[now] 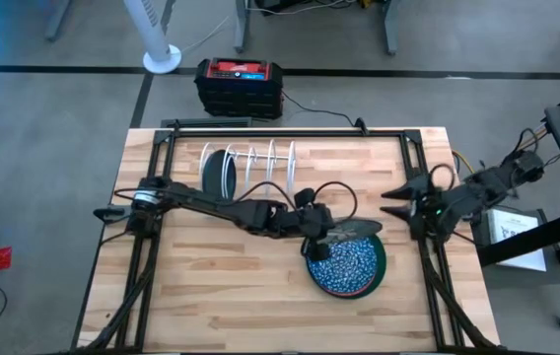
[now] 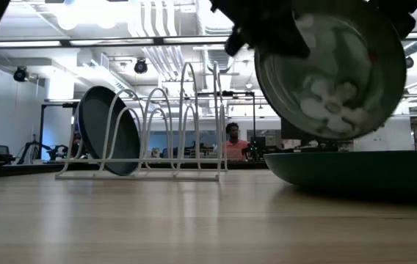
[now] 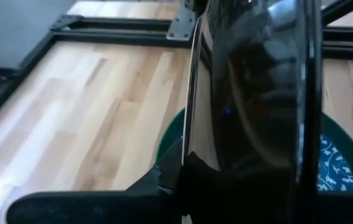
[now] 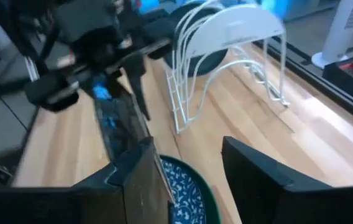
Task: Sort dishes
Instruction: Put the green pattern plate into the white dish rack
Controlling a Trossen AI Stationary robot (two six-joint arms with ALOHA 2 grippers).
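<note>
L hand (image 1: 321,235) is pinching a dark plate (image 1: 344,234) by its rim, tilting it on edge above the blue speckled plate (image 1: 344,266) on the desk (image 1: 221,296), prob for slotting into the rack (image 1: 260,163) w/ the teal plate (image 1: 215,173); R hand (image 1: 395,203) is waiting spread at desk edge

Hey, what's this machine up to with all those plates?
It is sorting dishes. The left end effector has a grip on a plate and holds it tilted in the air above a stack of plates, blue speckled on top, lying on the table. One dark plate already stands in the white wire rack. The right end effector waits open at the table's right side.
</note>
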